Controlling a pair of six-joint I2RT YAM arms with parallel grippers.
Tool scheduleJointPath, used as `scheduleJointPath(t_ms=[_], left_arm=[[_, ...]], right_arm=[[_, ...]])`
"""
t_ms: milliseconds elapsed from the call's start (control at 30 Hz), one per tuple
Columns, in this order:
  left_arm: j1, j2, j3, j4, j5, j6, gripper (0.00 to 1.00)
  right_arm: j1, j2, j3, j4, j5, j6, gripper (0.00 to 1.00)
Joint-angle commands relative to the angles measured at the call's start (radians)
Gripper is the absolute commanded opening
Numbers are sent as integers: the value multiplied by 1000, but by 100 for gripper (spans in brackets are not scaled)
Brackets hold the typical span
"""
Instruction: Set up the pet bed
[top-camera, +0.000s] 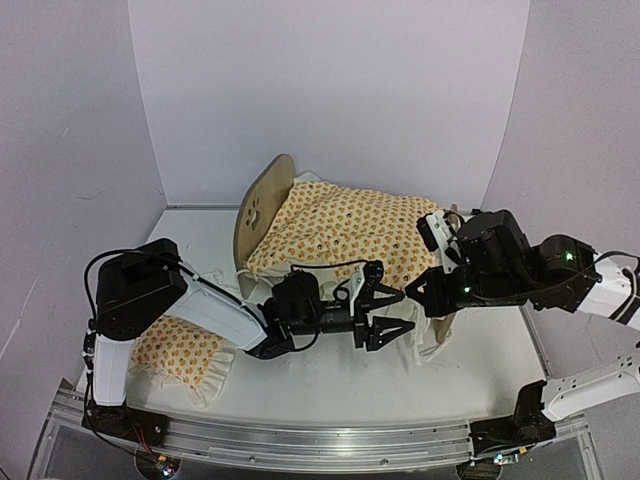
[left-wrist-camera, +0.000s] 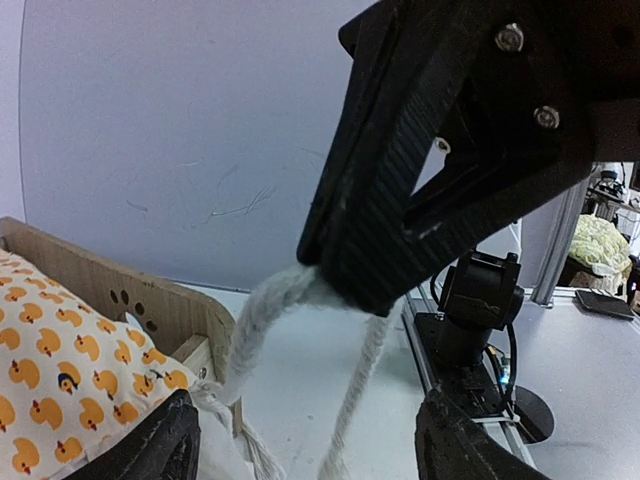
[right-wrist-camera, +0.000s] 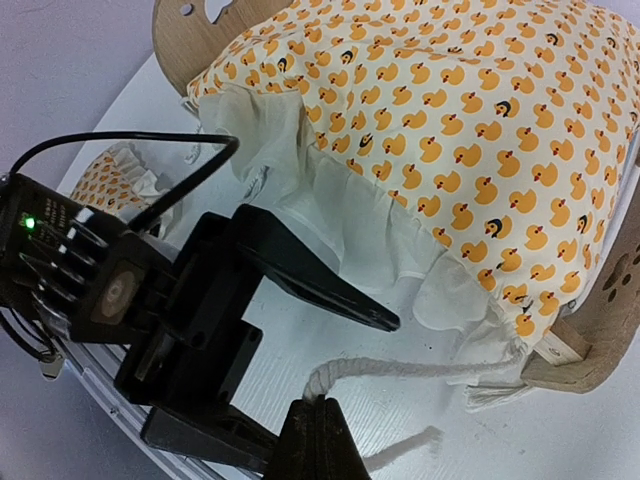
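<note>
The pet bed (top-camera: 262, 205) is a plywood frame with a rounded headboard. An orange duck-print blanket (top-camera: 350, 235) covers it, so the mattress is hidden. My right gripper (right-wrist-camera: 318, 402) is shut on the blanket's white cord (right-wrist-camera: 400, 372), just off the footboard (right-wrist-camera: 600, 330). My left gripper (top-camera: 408, 312) is open beside the bed's near side, with the cord between its fingers (right-wrist-camera: 320, 285). In the left wrist view the right gripper (left-wrist-camera: 350, 285) hangs overhead and pinches the cord (left-wrist-camera: 265, 315). That cord droops between my open left fingers (left-wrist-camera: 150, 445).
A matching ruffled pillow (top-camera: 180, 350) lies on the table at the near left, under the left arm. The metal base rail (top-camera: 320, 440) runs along the near edge. White walls close in the back and both sides.
</note>
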Motion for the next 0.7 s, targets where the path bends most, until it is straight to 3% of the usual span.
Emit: scheduleJointPath(t_ms=[0,100,267,300,367,400,500,567,633,667], left_arm=[[-1,58,100,46,75,8,70],[-1,64,122,36,73,-1,66],[-2,92,174,31,195,-85,59],[-3,101,184,30,204,-97,50],[-3,109,192,28,189,-111,21],[-3,107,195,27,189,-117,12],[0,77,193,27,193,-139,0],[4,48,181,27,173,-172,0],[11,16,167,27,155,-212,0],[13,2,159,27,151,-231,0]], right_arm=[[-2,-23,55,18,-10,-36,0],[-3,-20,60,20,-19,-52,0],[-3,-14,65,32,-8,-71,0],[-2,-9,70,37,-12,-77,0],[-3,-2,76,43,-19,-80,0],[-1,-2,75,45,-20,-81,0],[-2,-1,69,40,-28,-66,0],[-3,-10,65,-7,-14,-42,11],[-6,-45,41,-59,9,-1,38],[-12,-69,25,-88,17,14,46]])
